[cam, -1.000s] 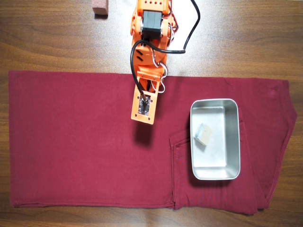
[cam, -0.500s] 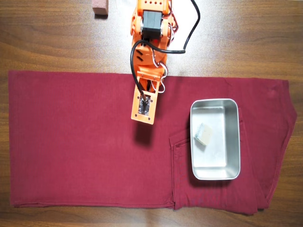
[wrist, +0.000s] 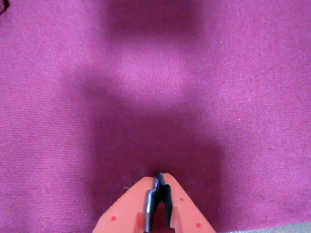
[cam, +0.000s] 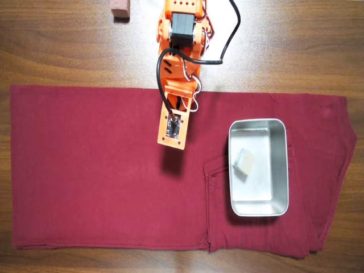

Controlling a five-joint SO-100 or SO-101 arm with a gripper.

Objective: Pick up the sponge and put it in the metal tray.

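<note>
My pincer [wrist: 159, 180] is clenched empty over the maroon cloth [cam: 85, 170], and the sponge [cam: 244, 161] sits inside the metal tray [cam: 259, 211] (overhead view), well apart from me.

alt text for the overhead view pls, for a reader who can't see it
A small beige sponge lies inside a shiny metal tray on a dark red cloth spread over a wooden table. An orange robot arm reaches down from the top edge, left of the tray; a pinkish-brown block sits at top left.
</note>
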